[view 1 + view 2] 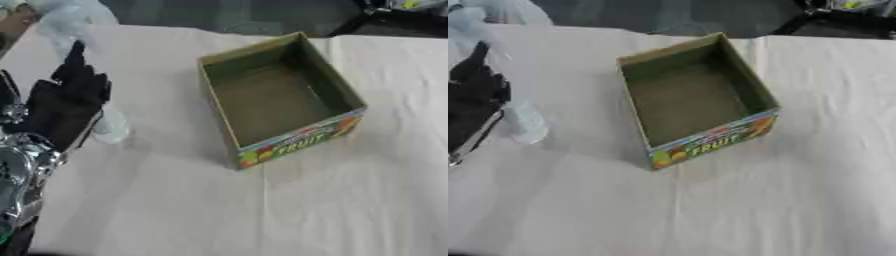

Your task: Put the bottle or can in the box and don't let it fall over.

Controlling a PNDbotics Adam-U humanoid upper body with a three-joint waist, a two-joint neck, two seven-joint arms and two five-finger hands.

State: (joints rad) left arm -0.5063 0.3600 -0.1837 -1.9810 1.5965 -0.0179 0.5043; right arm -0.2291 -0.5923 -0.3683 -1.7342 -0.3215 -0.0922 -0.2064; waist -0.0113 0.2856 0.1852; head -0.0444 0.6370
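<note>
So left hand (63, 102) came in along the left edge of the table (262, 210), black, silver arm below it. Clear bottle (87, 75) stood upright at the hand, its base on the cloth near the left edge, its top up toward the far-left corner. Bottle body lay on the box side of the palm, partly hidden by the hand; one finger pointed up against the bottle. Whether the fingers curled round it or only lay beside it, could not tell. Open box (297, 142) sat near the middle of the table, well apart from the bottle, to the right of it, nothing visible inside, "FRUIT" print on its near wall. White cloth covered the table, a bit wrinkled. Right hand did not show in either view.
</note>
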